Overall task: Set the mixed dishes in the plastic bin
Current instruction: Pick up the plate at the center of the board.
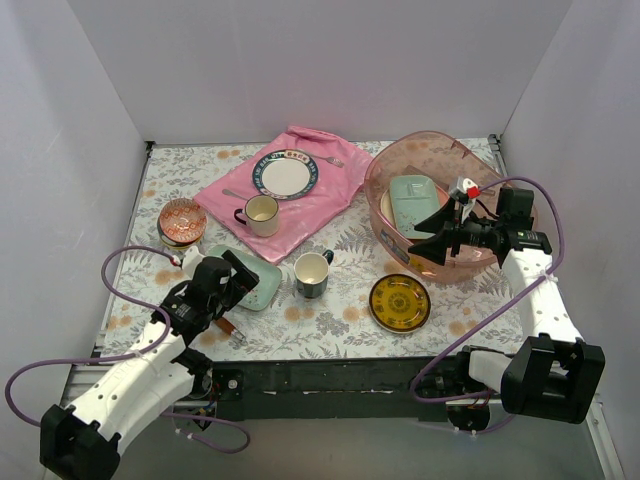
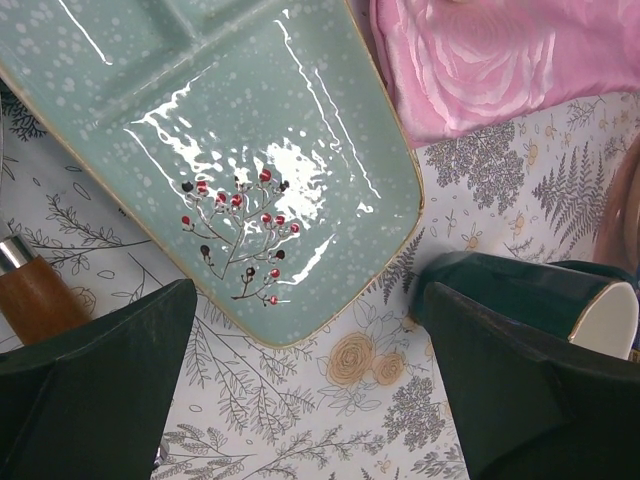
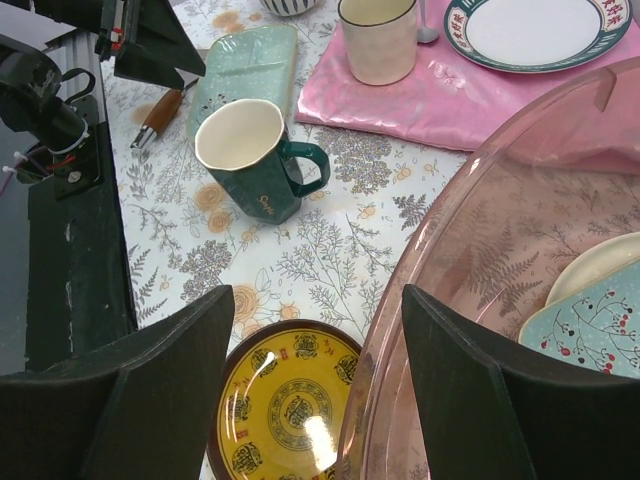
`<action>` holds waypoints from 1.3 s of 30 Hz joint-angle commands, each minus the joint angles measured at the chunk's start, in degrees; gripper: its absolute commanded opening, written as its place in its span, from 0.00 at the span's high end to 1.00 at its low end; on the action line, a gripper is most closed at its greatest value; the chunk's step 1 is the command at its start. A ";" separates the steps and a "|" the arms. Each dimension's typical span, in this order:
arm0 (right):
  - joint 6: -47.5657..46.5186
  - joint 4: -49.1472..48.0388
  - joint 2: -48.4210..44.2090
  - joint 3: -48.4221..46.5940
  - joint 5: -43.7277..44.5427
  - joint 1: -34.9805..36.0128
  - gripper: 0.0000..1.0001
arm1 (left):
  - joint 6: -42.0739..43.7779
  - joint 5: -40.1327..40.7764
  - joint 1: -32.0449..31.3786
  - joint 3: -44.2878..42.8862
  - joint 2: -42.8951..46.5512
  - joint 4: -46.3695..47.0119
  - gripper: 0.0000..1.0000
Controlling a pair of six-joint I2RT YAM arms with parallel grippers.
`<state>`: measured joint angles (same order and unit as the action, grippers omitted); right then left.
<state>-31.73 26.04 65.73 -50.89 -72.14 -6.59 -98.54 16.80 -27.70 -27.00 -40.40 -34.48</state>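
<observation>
The pink plastic bin (image 1: 470,262) stands at the right and holds a pale green tray (image 1: 411,203) on a cream plate (image 3: 590,262). My right gripper (image 1: 432,236) hangs open over the bin's near rim (image 3: 470,240), with nothing held. The yellow plate (image 3: 290,410) lies below it. On the table are a second green tray (image 2: 230,150), a dark mug (image 1: 312,273) and a patterned bowl (image 1: 182,222). My left gripper (image 2: 305,400) is open just short of the tray's corner, its fingers (image 2: 100,390) empty.
A pink cloth (image 1: 310,205) at the back carries a cream mug (image 1: 262,213) and a teal-rimmed plate (image 1: 284,174). A wooden-handled spatula (image 2: 35,300) lies beside the left gripper. White walls enclose the table on three sides.
</observation>
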 commanded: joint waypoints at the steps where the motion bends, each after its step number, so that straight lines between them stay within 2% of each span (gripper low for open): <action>1: -1.06 0.76 0.09 -2.02 -0.55 0.44 0.24 | -0.60 -0.98 1.07 0.99 -0.20 1.87 0.02; 11: -1.41 1.12 0.36 -2.28 -0.28 0.70 0.24 | -2.18 -0.80 2.65 1.95 -1.70 3.10 0.02; 21: -1.76 1.47 0.45 -2.37 -0.02 0.79 0.24 | -4.90 0.34 4.76 2.22 -6.88 4.33 0.02; 27: -1.94 1.73 0.53 -2.54 0.16 0.79 0.24 | -9.21 1.22 4.85 2.66 -9.52 2.14 0.07; 35: -2.11 1.91 0.80 -2.54 0.33 0.88 0.24 | -10.79 1.48 4.76 3.53 -7.85 1.70 0.12; 39: -2.29 1.91 0.89 -2.63 0.42 0.88 0.25 | -11.93 1.84 4.85 5.64 -9.68 4.33 0.19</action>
<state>-33.26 27.14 66.39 -51.22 -71.26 -5.96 -108.57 16.86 -23.31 -23.53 -49.23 -32.01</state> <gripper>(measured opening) 0.755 0.845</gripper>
